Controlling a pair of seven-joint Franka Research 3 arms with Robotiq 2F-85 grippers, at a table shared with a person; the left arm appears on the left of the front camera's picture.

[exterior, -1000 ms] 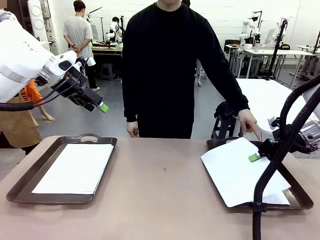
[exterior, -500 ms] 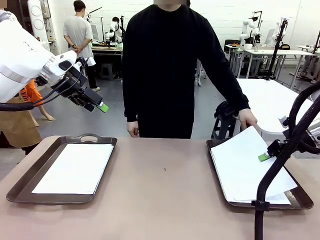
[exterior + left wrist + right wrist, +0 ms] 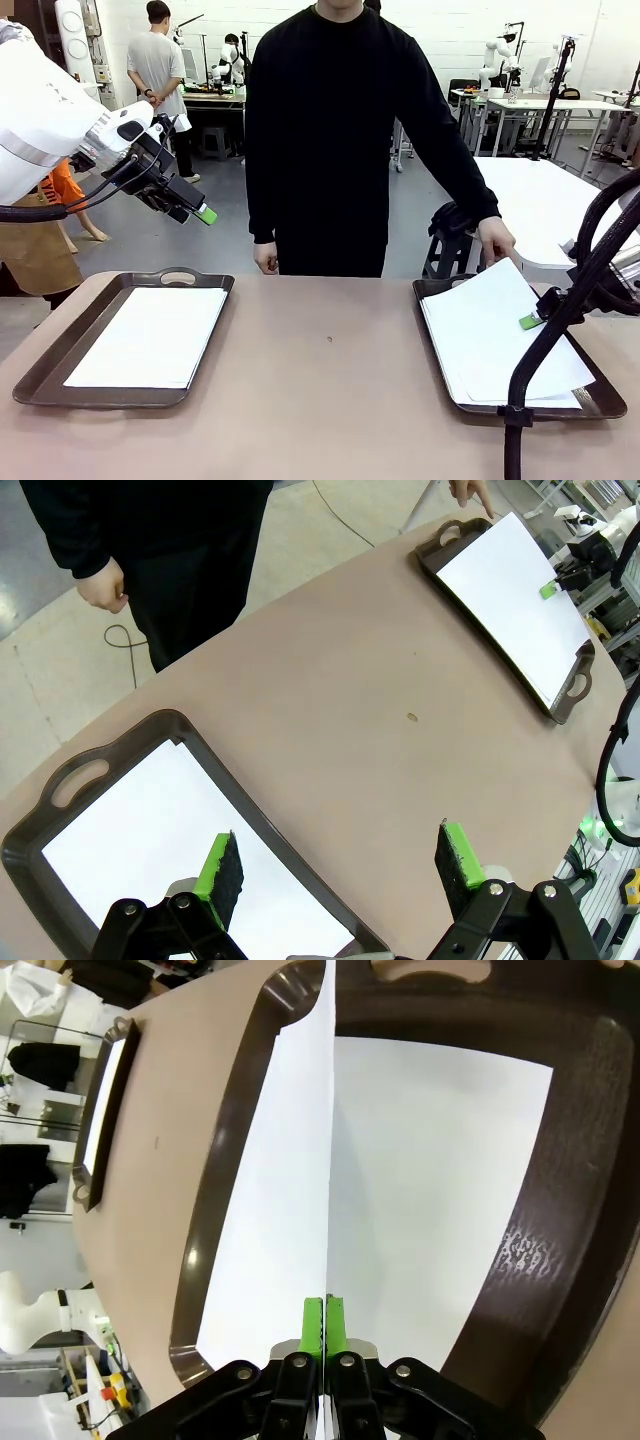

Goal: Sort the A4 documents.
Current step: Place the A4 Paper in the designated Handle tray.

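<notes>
— Two stacks of A4 documents, one per tray?

— Yes. One sheet [image 3: 505,325] is lifted over the right tray [image 3: 437,345], above the white paper lying flat in it; more white sheets [image 3: 150,335] lie flat in the left tray [image 3: 60,350].

— Who holds the raised sheet?

— The right gripper [image 3: 532,320], green pads [image 3: 313,1326] pressed together on its edge. The person's hand [image 3: 497,240] is at the sheet's far corner.

— And the other arm?

— The left gripper [image 3: 340,865] hangs above the left tray, jaws spread wide, nothing between them. The person in black stands at the far side of the brown table [image 3: 320,390].
</notes>
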